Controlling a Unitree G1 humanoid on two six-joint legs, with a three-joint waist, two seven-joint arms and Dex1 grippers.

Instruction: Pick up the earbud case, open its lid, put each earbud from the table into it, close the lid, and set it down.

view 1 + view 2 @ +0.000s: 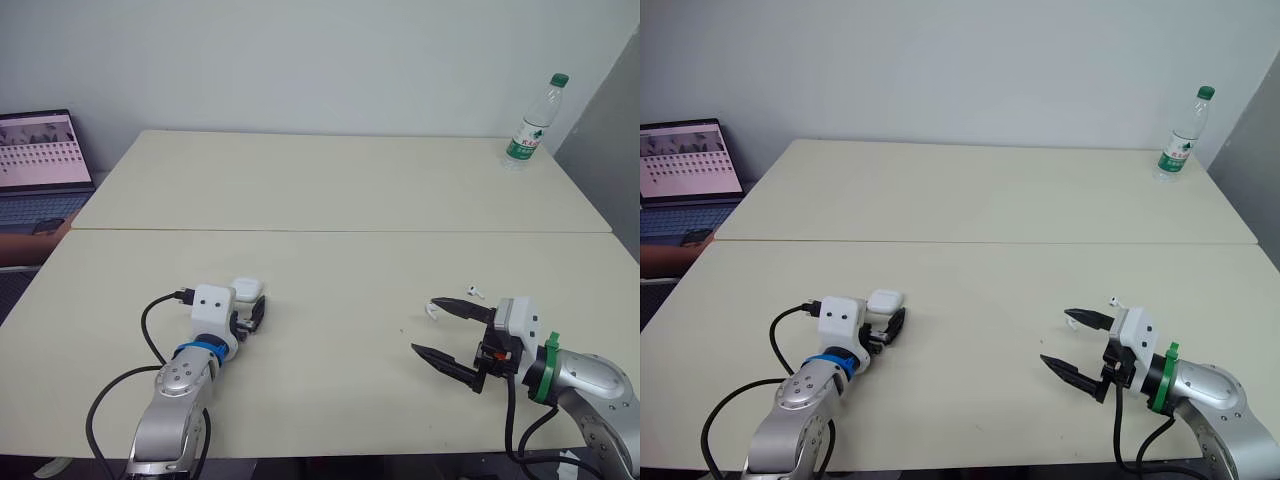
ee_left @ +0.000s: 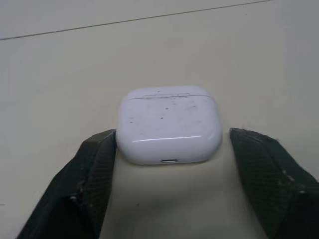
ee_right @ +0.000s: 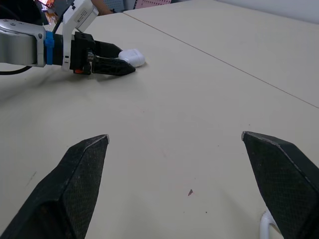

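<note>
The white earbud case (image 2: 169, 130) lies shut on the table, at front left (image 1: 247, 289). My left gripper (image 1: 250, 303) is open around it, one finger (image 2: 97, 164) against its side and the other a little apart. At front right my right gripper (image 1: 424, 325) stands open well above the table, holding nothing. One white earbud (image 1: 433, 312) lies right by its far fingertip, and its stem also appears in the right wrist view (image 3: 264, 226). A second earbud (image 1: 474, 291) lies a little behind that gripper. The right wrist view looks across at the left gripper (image 3: 107, 64) and the case (image 3: 132, 57).
A plastic water bottle (image 1: 532, 125) with a green cap stands at the far right corner. An open laptop (image 1: 40, 165) sits off the table's left side. A seam (image 1: 340, 230) runs across the cream tabletop. The front edge is close under both arms.
</note>
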